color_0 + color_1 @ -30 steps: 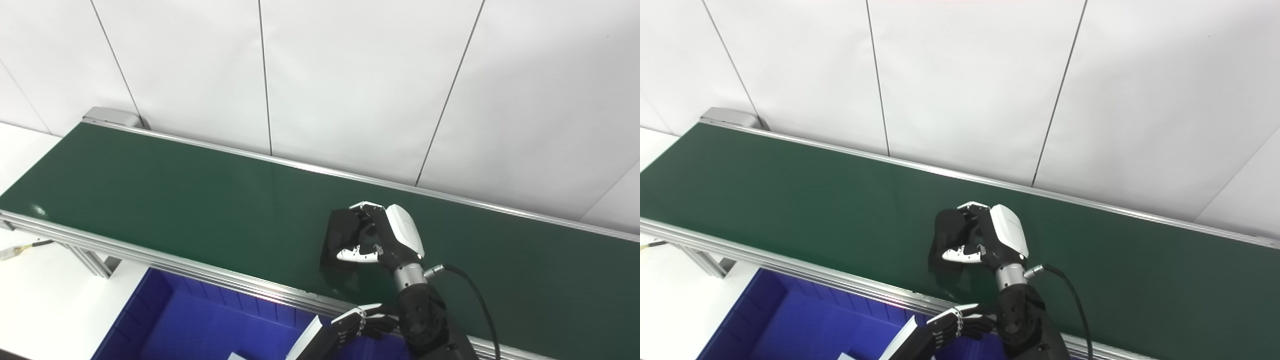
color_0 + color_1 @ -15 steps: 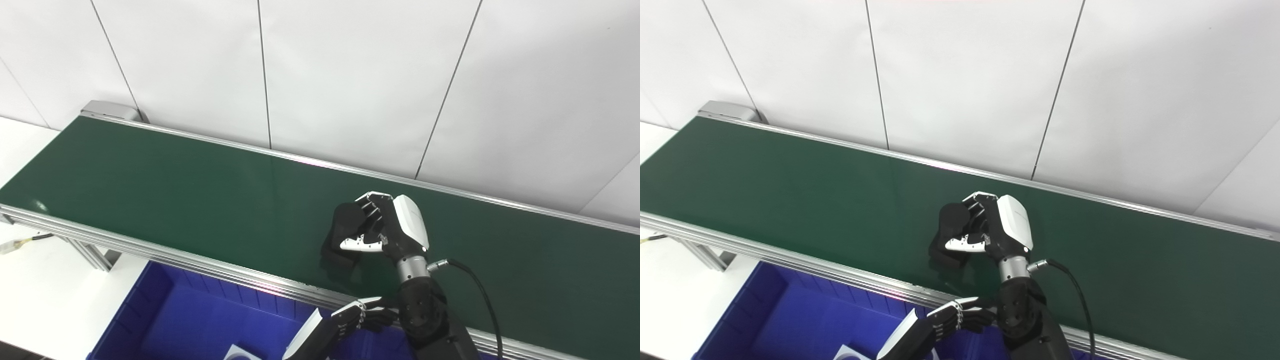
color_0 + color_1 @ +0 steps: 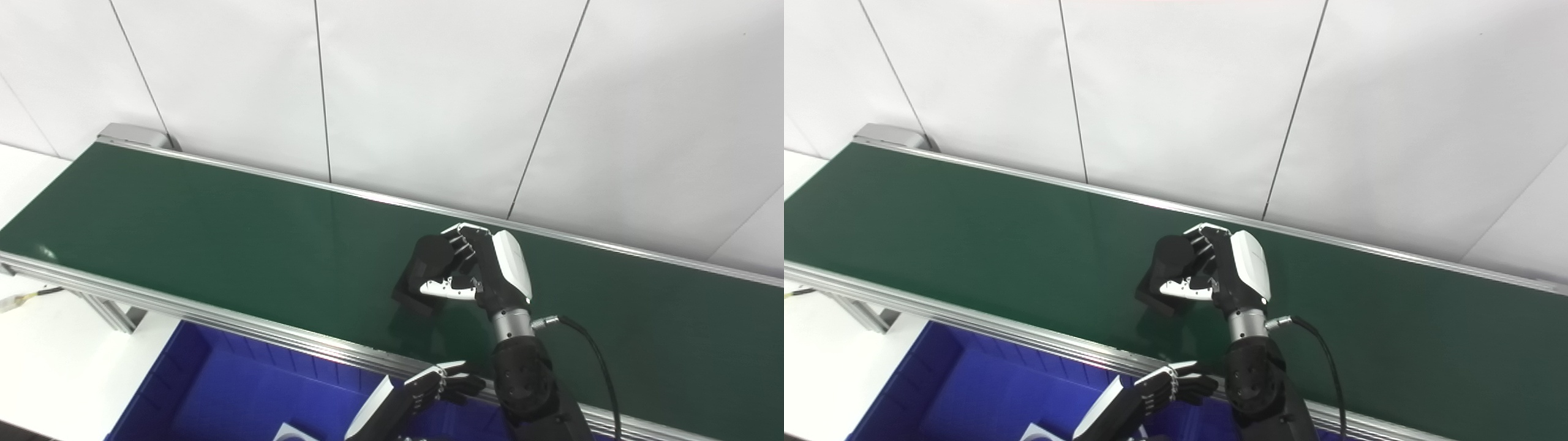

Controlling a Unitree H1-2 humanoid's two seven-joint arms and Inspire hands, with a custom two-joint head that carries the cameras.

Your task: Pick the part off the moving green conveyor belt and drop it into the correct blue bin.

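Green belt (image 3: 214,239), right hand (image 3: 484,275) gripping black part (image 3: 422,275), tilted lower-left

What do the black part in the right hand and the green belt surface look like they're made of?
Black part: looks like matte plastic or rubber, since it shows no glints and keeps a rigid, blocky shape in the right hand; which of the two, I cannot tell. Green conveyor belt: a smooth, semi-gloss sheet, probably PVC or rubber, with faint reflections below the part. Its side rails look like brushed aluminium.
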